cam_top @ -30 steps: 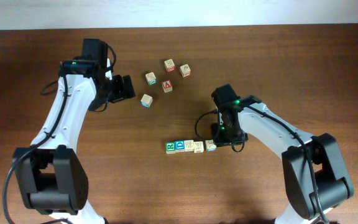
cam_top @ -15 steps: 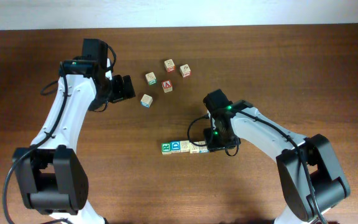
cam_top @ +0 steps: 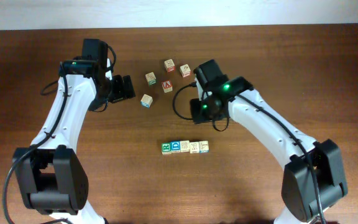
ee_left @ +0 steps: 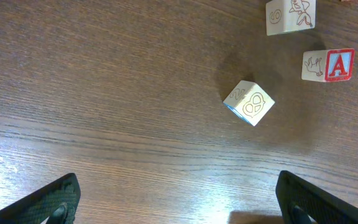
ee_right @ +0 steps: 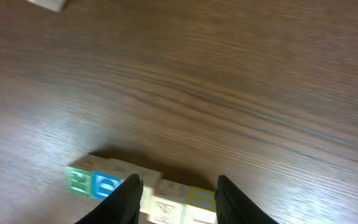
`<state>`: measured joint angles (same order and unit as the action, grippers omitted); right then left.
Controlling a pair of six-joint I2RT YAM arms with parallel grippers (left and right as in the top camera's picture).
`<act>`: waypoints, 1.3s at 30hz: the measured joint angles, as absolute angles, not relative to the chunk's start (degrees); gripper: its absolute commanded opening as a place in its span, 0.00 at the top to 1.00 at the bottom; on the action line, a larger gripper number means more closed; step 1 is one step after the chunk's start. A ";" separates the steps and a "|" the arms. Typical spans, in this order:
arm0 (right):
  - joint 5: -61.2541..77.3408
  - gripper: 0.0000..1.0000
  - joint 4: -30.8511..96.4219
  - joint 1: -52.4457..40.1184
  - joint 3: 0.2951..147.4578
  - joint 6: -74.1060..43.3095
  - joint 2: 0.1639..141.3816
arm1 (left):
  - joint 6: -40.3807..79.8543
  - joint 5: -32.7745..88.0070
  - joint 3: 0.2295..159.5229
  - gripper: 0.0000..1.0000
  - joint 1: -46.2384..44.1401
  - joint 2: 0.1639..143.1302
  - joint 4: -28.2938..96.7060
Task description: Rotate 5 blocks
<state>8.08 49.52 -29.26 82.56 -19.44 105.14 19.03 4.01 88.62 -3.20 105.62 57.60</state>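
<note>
Wooden table: blocks lie in a left-right row, loose cubes beyond; left gripper and right gripper both with fingers apart, empty

Five blocks are sitting in a straight, touching row on the wooden table, the leftmost showing green and the next blue (the other faces are too small to read). The right gripper is hanging between that row and a scatter of loose cubes, touching neither. The left gripper is waiting just beside the nearest loose cube.
</note>
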 measured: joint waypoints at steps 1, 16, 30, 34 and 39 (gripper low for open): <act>8.10 0.65 48.82 -30.15 82.56 -20.53 105.56 | 19.05 4.01 88.62 0.01 -3.20 105.62 57.63; 8.82 0.89 48.34 -36.45 82.56 -33.89 112.88 | 19.05 4.01 88.62 0.01 -3.20 105.62 57.63; 10.04 0.96 48.58 -36.58 82.56 -36.25 116.49 | 19.05 4.01 88.62 0.01 -3.20 105.62 57.63; 10.66 0.96 48.69 -36.58 82.56 -36.25 116.49 | 19.05 4.01 88.62 0.01 -3.20 105.62 57.63; 10.70 0.96 48.80 -36.58 82.56 -36.25 116.49 | 19.05 4.01 88.62 0.01 -3.20 105.60 57.63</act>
<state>10.70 48.80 -36.58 82.56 -36.25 116.49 19.05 4.01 88.62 -3.20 105.60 57.63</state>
